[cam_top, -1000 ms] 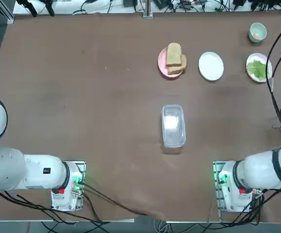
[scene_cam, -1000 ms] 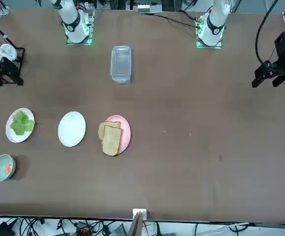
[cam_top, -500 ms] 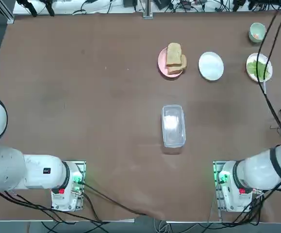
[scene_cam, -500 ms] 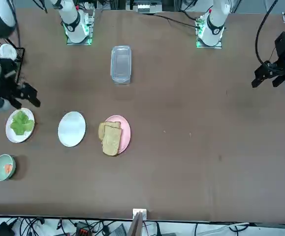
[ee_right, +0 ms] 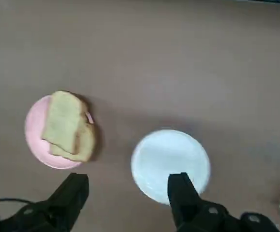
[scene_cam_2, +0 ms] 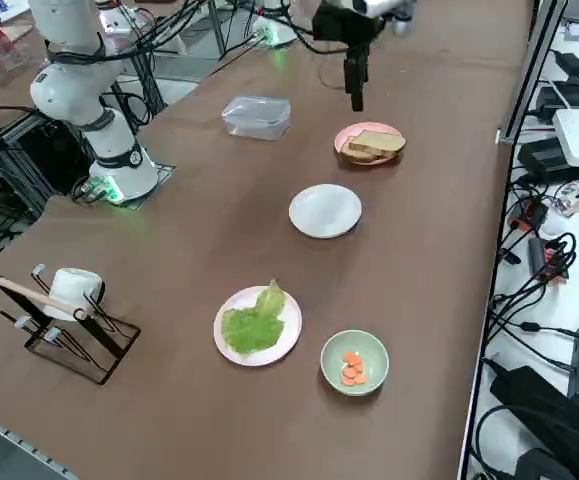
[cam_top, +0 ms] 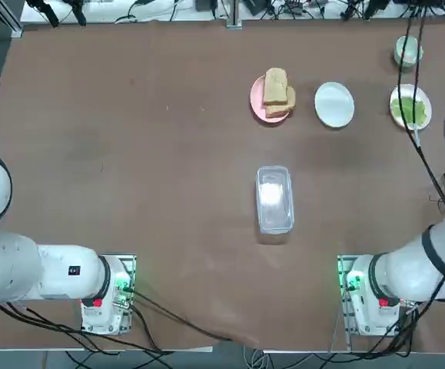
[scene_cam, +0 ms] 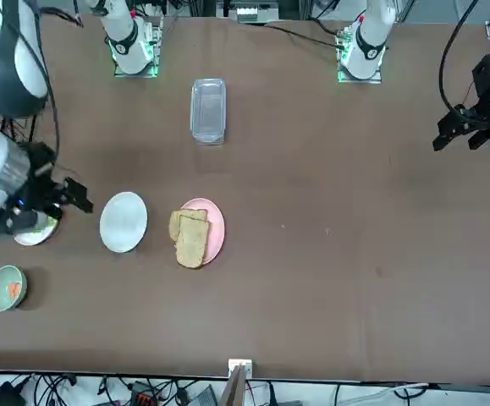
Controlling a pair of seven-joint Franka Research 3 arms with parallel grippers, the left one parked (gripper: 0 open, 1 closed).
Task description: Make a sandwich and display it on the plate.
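On pink plate point(scene_cam_2: 350, 134): toast slices point(scene_cam_2: 374, 145) | right gripper point(ee_right: 128, 184): above table point(ee_right: 130, 48), open

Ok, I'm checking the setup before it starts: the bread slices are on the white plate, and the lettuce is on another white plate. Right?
Not quite: the bread slices are on the pink plate; the right side view shows it.

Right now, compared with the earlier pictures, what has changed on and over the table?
The right gripper has travelled inward from its own side of the table, open and holding nothing. The bread slices, pink plate, empty white plate, lettuce, green cup and clear box stayed put.
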